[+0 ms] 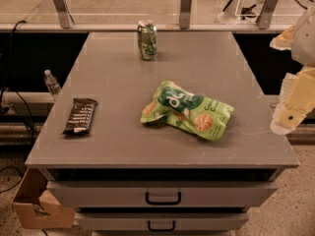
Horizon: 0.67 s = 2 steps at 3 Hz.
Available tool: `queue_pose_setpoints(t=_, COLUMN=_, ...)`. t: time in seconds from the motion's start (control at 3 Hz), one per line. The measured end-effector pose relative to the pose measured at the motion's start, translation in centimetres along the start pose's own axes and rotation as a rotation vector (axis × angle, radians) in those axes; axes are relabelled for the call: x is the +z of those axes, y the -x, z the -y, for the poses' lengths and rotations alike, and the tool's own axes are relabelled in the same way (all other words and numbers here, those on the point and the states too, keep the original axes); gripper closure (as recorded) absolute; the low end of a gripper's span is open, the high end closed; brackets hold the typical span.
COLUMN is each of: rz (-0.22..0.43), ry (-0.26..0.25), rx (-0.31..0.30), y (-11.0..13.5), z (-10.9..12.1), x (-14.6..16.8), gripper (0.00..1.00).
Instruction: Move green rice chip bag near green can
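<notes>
Crumpled green foil is soft and slippery, so I think the bag point(187, 111) is best taken from above at a thick fold near its middle, not at a thin edge that can slide out. It lies in the middle of the table point(108, 82), well apart from the can point(147, 40), which stands upright near the far edge. The bag should be set down just beside the can without knocking it. The gripper point(291, 109) hangs at the right, beyond the table's edge and away from the bag. It is spread wide open.
</notes>
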State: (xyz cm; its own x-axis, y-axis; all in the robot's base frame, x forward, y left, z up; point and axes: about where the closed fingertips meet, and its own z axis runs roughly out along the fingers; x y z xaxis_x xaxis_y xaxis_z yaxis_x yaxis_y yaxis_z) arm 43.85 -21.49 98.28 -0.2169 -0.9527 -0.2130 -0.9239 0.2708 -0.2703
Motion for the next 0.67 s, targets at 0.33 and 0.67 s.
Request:
queue_pose_setpoints(t=0.33, rz=0.005, ry=-0.003, rx=0.001, y=0.1, z=0.0, x=-0.1, gripper=0.00)
queue_pose_setpoints(t=0.67, rz=0.072, ry=0.058, rx=-0.020, y=4.4, z=-0.3, x=2.6, gripper=0.00)
